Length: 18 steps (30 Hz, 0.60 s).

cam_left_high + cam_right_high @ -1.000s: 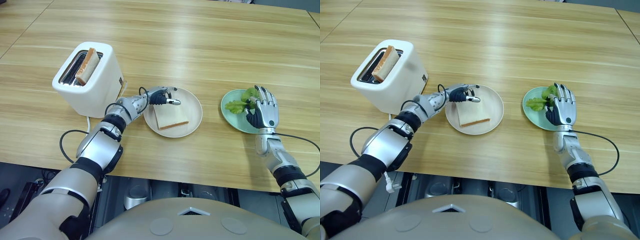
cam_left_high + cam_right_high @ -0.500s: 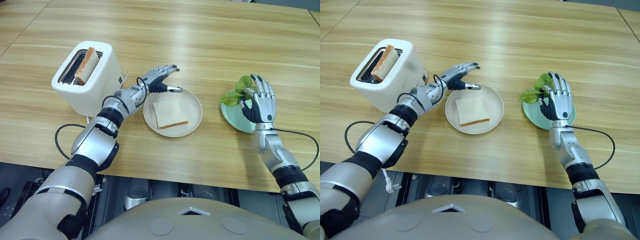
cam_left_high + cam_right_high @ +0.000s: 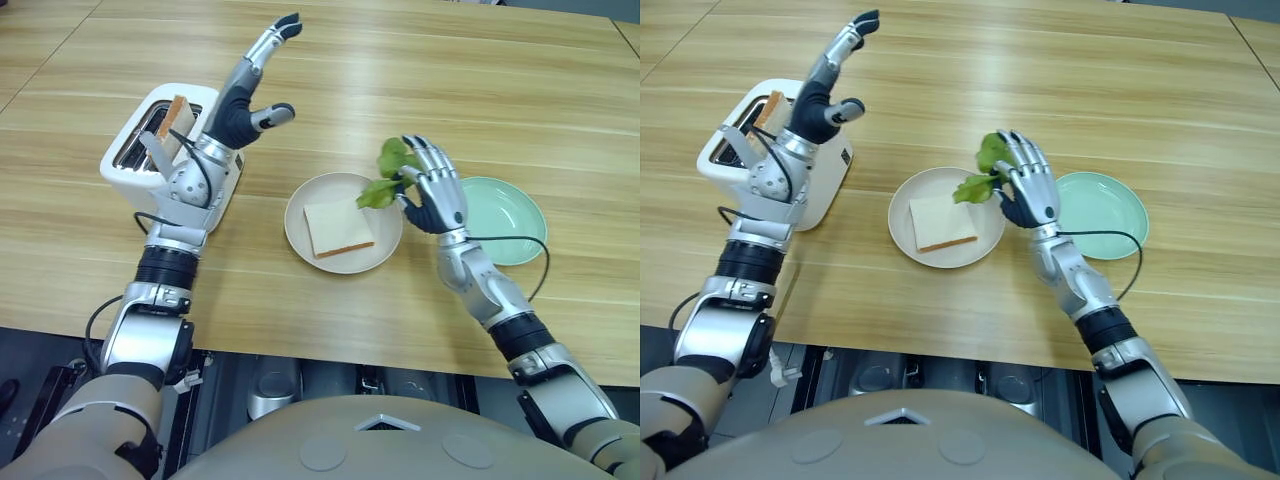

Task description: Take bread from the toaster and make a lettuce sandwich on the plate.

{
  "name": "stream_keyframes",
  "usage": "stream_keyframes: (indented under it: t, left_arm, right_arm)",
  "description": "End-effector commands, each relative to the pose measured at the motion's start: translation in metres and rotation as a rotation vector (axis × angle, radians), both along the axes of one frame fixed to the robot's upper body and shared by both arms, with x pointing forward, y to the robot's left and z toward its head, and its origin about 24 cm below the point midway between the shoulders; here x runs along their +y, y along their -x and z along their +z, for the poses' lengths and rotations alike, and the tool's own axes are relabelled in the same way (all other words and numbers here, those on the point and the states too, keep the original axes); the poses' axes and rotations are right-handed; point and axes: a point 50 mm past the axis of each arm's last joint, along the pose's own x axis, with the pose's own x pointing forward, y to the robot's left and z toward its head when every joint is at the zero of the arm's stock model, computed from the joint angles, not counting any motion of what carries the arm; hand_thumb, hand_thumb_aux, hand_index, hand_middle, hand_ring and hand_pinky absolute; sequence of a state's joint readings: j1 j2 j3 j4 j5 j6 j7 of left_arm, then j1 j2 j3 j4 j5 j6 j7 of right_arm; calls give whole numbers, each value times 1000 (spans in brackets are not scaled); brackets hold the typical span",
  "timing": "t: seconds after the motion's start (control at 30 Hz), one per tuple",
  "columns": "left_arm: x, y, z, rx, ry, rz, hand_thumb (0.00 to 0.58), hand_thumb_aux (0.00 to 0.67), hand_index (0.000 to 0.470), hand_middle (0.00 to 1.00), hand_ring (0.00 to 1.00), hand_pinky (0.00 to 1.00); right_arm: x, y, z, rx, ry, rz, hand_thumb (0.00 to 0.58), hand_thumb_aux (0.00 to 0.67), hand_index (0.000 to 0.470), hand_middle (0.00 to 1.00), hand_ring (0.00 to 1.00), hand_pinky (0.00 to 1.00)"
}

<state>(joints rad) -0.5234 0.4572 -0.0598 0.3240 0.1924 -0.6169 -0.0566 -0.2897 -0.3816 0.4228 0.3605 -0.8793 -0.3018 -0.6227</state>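
Light wood-grain table (image 3: pixel 450 60) w/ seams; dark floor (image 3: pixel 40 352) below front edge.

Left hand (image 3: pixel 237 108) upright, fingers extended, right hand (image 3: pixel 436 196) mid-air, pinching lettuce (image 3: pixel 386 176)

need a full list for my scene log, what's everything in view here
table: 1, light wood, under everything
toaster: 1, white, on the table's left side
toaster bread: 1 slice, brown crust, standing in a slot
cream plate: 1, cream, centre of the table
plate bread: 1 slice, pale, lying flat on the cream plate
green plate: 1, pale green, right of the cream plate, nothing on it
lettuce: 1 piece, green, held above the cream plate's right edge
left robot hand: 1, grey and black, raised above the toaster, fingers spread, holding nothing
right robot hand: 1, grey and black, between the two plates, gripping the lettuce
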Motion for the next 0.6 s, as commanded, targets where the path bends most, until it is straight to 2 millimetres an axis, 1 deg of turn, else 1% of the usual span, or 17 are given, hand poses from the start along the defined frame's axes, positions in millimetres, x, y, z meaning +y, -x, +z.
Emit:
stream_keyframes:
  t: [0.03, 0.17, 0.27, 0.33, 0.5, 0.6]
  left_arm:
    - [26, 9, 3, -22, -85, 126, 0, 0, 0, 0, 0, 0]
    - [52, 9, -4, 18, -147, 204, 0, 0, 0, 0, 0, 0]
    - [77, 7, -10, 52, -208, 309, 0, 0, 0, 0, 0, 0]
    - [93, 10, -14, 69, -285, 393, 0, 0, 0, 0, 0, 0]
    - [116, 16, -22, 123, -357, 497, 0, 0, 0, 0, 0, 0]
    - [128, 19, -27, 158, -408, 563, 0, 0, 0, 0, 0, 0]
  right_arm:
    - [16, -2, -16, 73, 54, 68, 580, 670, 460, 0, 0, 0]
    - [25, -2, -27, 112, 75, 99, 580, 670, 460, 0, 0, 0]
    - [30, 0, -36, 137, 91, 120, 580, 670, 460, 0, 0, 0]
    - [34, 2, -41, 155, 105, 137, 580, 670, 460, 0, 0, 0]
    - [35, 3, -51, 177, 123, 136, 580, 670, 460, 0, 0, 0]
    - [38, 4, -53, 176, 122, 149, 580, 670, 460, 0, 0, 0]
